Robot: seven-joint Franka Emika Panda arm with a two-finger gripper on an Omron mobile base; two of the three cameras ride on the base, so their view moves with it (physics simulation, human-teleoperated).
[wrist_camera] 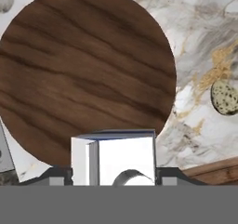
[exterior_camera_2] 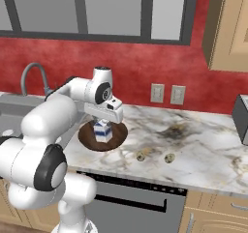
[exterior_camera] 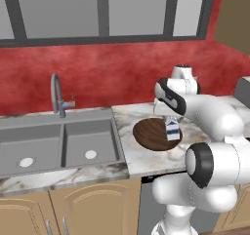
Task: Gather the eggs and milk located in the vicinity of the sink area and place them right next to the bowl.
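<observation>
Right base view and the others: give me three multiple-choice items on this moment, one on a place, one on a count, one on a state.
1. Where is the milk?
A. in the sink basin
B. over the bowl
C. beside the wall outlets

2. How many eggs lie on the counter?
A. one
B. two
C. four

3. How does the milk stand?
A. upright between the gripper fingers
B. tipped on its side
C. crushed flat

Key: B, its base overlaps the brown bowl; B, two speckled eggs lie right of the bowl; A, upright under the hand.

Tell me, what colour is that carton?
The milk carton is white with blue stripes, clearest in the right base view.
</observation>
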